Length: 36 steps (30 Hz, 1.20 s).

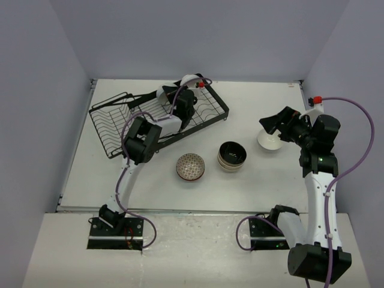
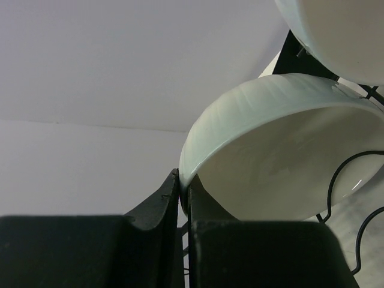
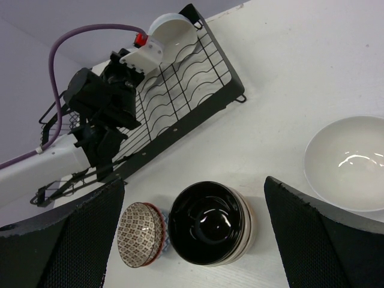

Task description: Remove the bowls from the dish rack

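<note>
The jaws of the left gripper [image 2: 183, 181] are almost fully closed and pinch the thin rim of a white bowl [image 2: 282, 162], which stands on its edge between the wire dividers of the dish rack [image 1: 114, 123]. Just behind it, at the top right of the left wrist view, is a second white bowl [image 2: 336, 30], also in the rack.

The jaws of the right gripper [image 3: 193, 185] stand wide open and hold nothing. They hang above the counter [image 1: 270, 186], beside a plain white bowl [image 3: 351, 162] that sits upright there.

I judge that the task is a good way along but not finished. Outside the rack, on the counter, are the plain white bowl, a dark-inside bowl [image 3: 210, 225] and a red-patterned bowl [image 3: 141, 233]. The last two seem to rest on other bowls, but I cannot count the stacks. At least the two white bowls are yet to be taken out, and the gripped one is not lifted free.

The left wrist view alone shows the contact of the jaws with the rim; it also shows that two bowls stand one behind the other. In the top view the arm hides this place, but two white bowls show in the rack, one on each side of the gripper. The right wrist view shows the insides of the unloaded bowls. The top view alone gives the whole layout, with the rack at the far left and the unloaded bowls well apart from it.
</note>
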Available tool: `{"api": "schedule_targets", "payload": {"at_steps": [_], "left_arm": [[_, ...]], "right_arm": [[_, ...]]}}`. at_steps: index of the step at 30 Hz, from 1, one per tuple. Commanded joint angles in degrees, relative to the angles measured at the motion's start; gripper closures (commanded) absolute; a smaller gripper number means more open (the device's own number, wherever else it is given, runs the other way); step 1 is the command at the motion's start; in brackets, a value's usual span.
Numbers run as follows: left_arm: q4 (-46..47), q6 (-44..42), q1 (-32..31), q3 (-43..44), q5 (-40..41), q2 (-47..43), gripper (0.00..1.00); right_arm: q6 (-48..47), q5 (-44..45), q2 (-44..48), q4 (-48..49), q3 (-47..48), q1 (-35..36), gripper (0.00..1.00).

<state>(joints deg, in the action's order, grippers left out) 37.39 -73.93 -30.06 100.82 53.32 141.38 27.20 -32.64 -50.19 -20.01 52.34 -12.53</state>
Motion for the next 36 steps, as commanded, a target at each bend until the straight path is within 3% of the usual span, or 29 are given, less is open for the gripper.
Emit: {"api": "schedule_targets", "payload": {"at_steps": [1, 6, 14, 24, 30, 36], "left_arm": [[4.25, 0.82, 0.27, 2.21, 0.12, -7.44, 1.00], [19.44, -13.59, 0.62, -2.11, -1.45, -6.65, 1.00], [32.49, -28.88, 1.94, -7.47, -7.08, -6.29, 1.00], [26.25, -34.17, 5.45, -11.52, -16.56, -9.28, 1.00], [25.11, -32.60, 6.25, -8.62, -19.74, -8.40, 1.00], [36.34, -36.54, 6.07, -9.67, -21.76, -7.79, 1.00]], "right_arm": [[0.05, -1.37, 0.89, 2.08, -0.31, 0.05, 0.01], [0.05, -1.55, 0.89, 2.08, -0.31, 0.05, 0.01], [0.13, -1.98, 0.62, 2.43, -0.39, 0.05, 0.01], [0.13, -3.04, 0.89, 2.52, -0.39, 0.05, 0.01], [0.13, -3.30, 1.06, 2.52, -0.31, 0.05, 0.01], [0.22, -3.22, 1.06, 2.61, -0.39, 0.14, 0.01]]}}
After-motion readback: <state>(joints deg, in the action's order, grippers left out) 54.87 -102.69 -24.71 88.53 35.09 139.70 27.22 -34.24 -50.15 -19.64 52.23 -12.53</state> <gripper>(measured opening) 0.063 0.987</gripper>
